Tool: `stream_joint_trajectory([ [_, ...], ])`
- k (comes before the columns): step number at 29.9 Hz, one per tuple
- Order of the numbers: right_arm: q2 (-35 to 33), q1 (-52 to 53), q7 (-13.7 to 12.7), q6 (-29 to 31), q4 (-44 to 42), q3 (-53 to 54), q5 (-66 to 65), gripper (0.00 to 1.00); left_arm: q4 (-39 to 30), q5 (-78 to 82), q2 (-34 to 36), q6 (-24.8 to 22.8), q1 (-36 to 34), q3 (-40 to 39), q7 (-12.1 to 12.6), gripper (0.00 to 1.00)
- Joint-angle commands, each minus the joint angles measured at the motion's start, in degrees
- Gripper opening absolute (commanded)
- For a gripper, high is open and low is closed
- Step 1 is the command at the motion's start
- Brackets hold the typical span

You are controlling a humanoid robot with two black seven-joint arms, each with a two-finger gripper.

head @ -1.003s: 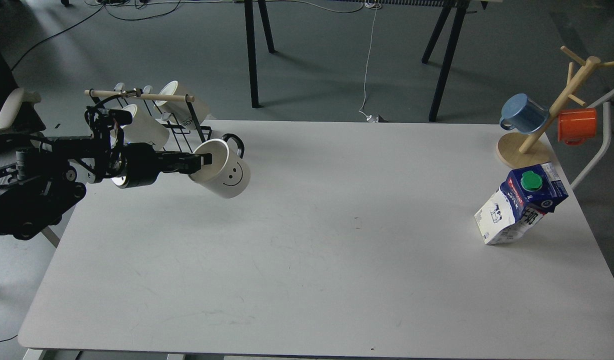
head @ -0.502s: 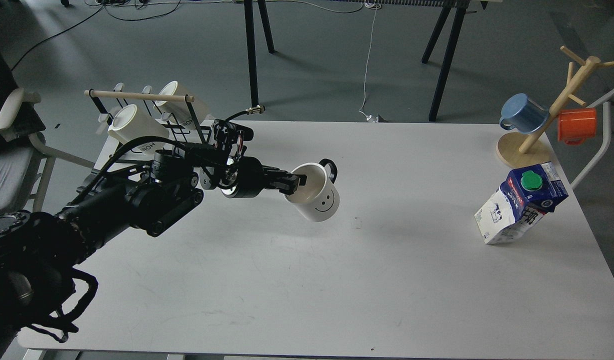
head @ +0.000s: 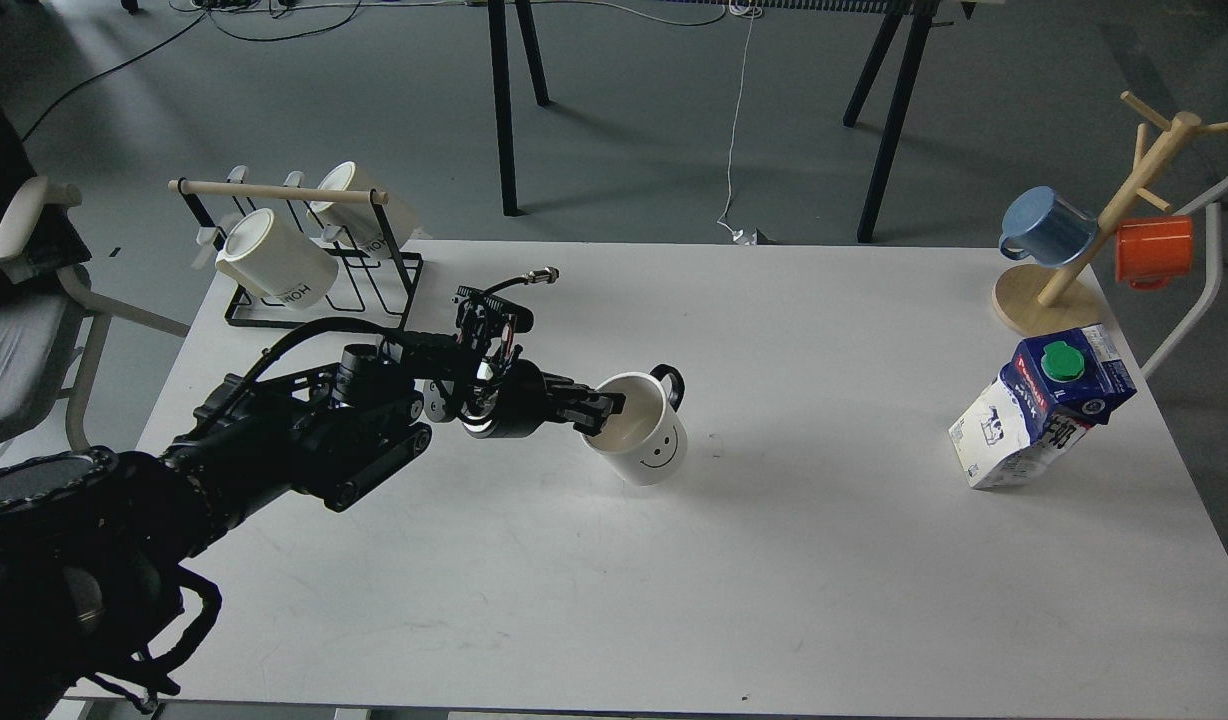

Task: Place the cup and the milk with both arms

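I am working the cup half of the task. My left end effector (head: 602, 412) is clamping the near rim of the white smiley cup (head: 642, 432), one finger inside the mouth and one outside, so it is closed down to the wall's thickness. The cup is sitting just right of the frame's centre, tilted a little toward the arm; I cannot tell whether its base is touching the table (head: 614, 600) or hanging just above it. The milk carton (head: 1042, 405) is standing upright at the right edge of the frame, below the wooden mug tree (head: 1104, 235), well apart from the cup. My right end effector is not showing anywhere.

I judge the next move to be levelling the cup, setting its base flat, then spreading the fingers and lifting clear without catching the rim. The carton is waiting for the right arm.
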Motion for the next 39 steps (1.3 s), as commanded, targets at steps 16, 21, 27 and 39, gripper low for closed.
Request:
stream_joint_trajectory([
  [16, -0.22, -0.98, -0.26, 0.0, 0.5, 0.09, 0.7, 0.96, -0.44, -8.45, 1.76, -1.23, 0.19, -0.93, 0.0, 0.51],
  [21, -0.22, -2.47, -0.35, 0.0, 1.9, 0.09, 0.96, 0.96, -0.79, -23.66, 5.62, -6.24, -0.51, -1.37, 0.0, 0.63],
  [27, -1.98, -4.67, -0.79, 0.0, 4.37, 0.26, 7.27, 0.95, -1.14, -38.95, 11.42, -11.74, -0.87, -5.75, 0.0, 0.67],
  [39, -2.42, -19.69, -5.62, 0.0, 12.18, 0.44, 28.11, 0.95, -0.53, -72.26, 24.52, -11.74, 1.94, -13.77, 0.0, 0.67],
])
